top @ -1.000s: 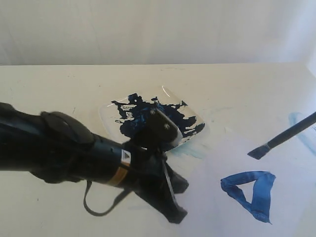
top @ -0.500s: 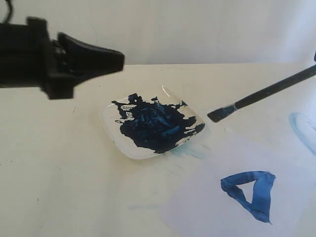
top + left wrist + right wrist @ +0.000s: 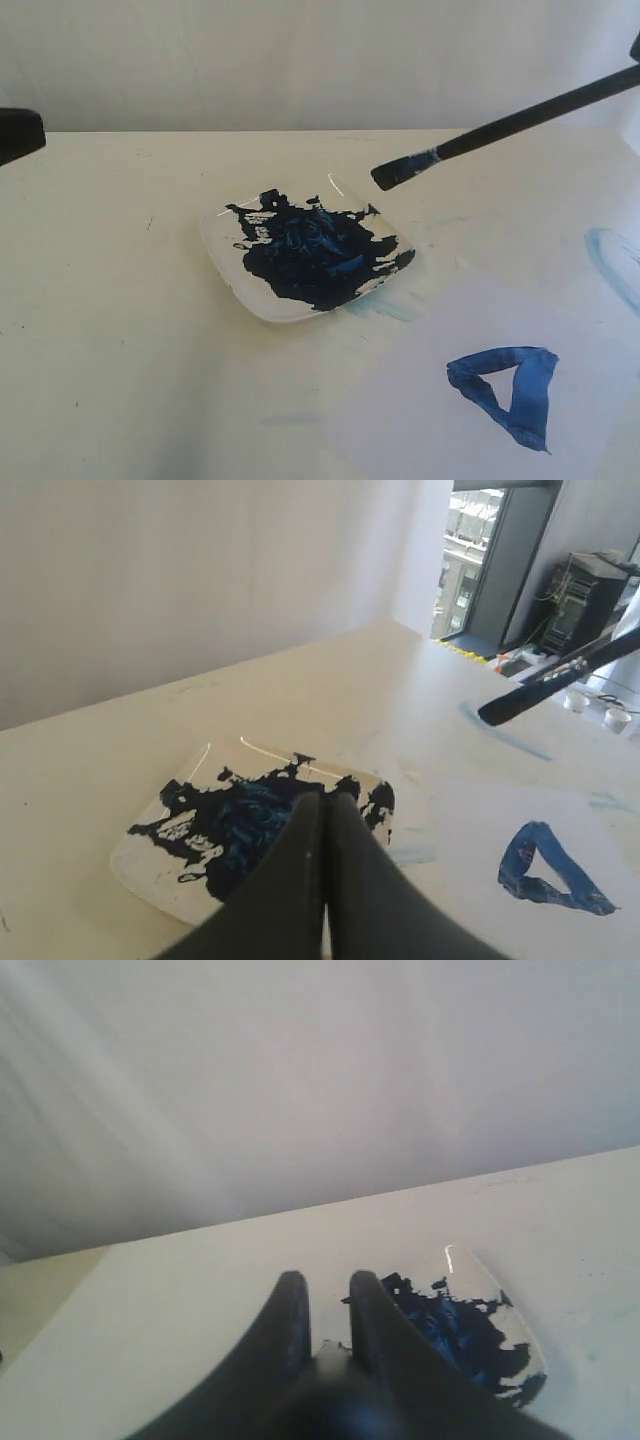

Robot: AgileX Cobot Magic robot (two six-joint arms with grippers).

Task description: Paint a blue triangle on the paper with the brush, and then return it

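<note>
- Brush (image 3: pixel 480 133) hung tilted in air, dark bristles just past plate's (image 3: pixel 225 275) far corner, handle running off frame at right.
- Blue triangle (image 3: pixel 505 392) lay on paper (image 3: pixel 400 425), which sat on table (image 3: pixel 120 380) near the paint-smeared plate.
- R gripper (image 3: pixel 328 1285): fingers nearly together w/ slim gap; brush held there.
- L gripper (image 3: pixel 323 805): jaws pressed together, nothing btwn.
</note>
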